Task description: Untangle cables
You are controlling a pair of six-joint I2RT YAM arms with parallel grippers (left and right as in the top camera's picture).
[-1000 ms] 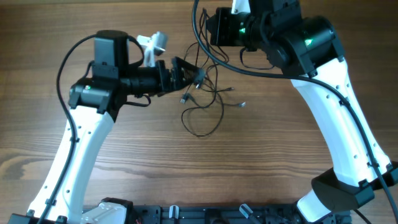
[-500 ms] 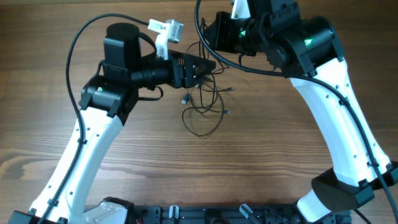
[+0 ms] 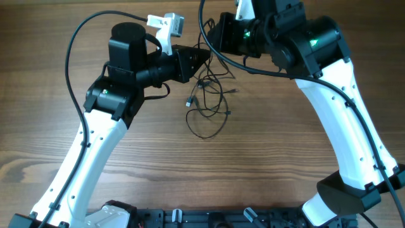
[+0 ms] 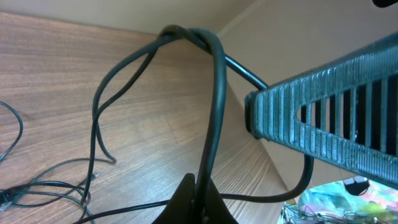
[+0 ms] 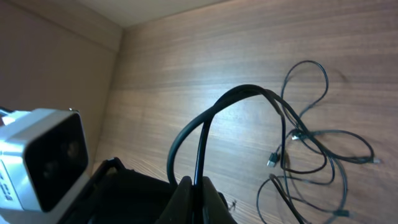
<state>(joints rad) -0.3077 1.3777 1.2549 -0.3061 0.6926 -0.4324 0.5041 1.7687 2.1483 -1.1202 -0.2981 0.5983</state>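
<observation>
Your left gripper (image 4: 198, 196) is pinched shut on a strand of the cables (image 3: 207, 107), and the right gripper (image 5: 195, 190) is clamped on another loop. The rest of the tangle lies on the table (image 3: 278, 158) in the upper middle of the overhead frame, just below both grippers. You look to be just about to pull. Draw the two held strands apart slowly, in opposite directions, and watch the knot beneath so it opens rather than cinches. Keep the lift low so the loose plug (image 3: 189, 101) can slide free. Compared with a second ago, the left gripper has moved toward the top of the frame, nearer the right one. The outlying connector on the right has been dragged in toward the bundle.
</observation>
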